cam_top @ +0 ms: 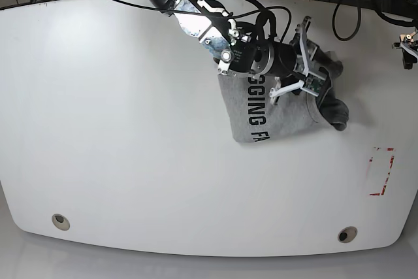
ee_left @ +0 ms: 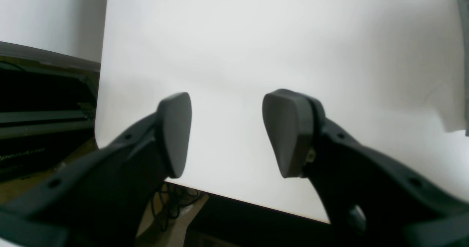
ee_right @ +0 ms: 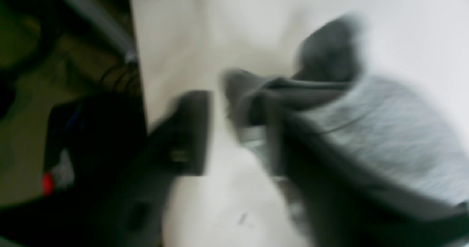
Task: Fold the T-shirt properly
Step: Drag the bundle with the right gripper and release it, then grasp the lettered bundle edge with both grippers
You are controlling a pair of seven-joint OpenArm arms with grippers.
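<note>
Base view: heather-grey lettered cotton T-shirt (cam_top: 264, 112) partly folded, bunched under right gripper (cam_top: 312, 63), whose grip I cannot tell; left gripper (ee_left: 226, 133) released, empty. Tidying remains.

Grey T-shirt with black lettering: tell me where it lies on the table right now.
In the base view the light heather-grey cotton T-shirt lies bunched right of centre toward the white table's far edge, under the right end effector.

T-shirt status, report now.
Left gripper open, over bare table. Right gripper blurred, at the T-shirt; grasp unclear. T-shirt bunched, lettering partly visible. Nothing blocking.
</note>
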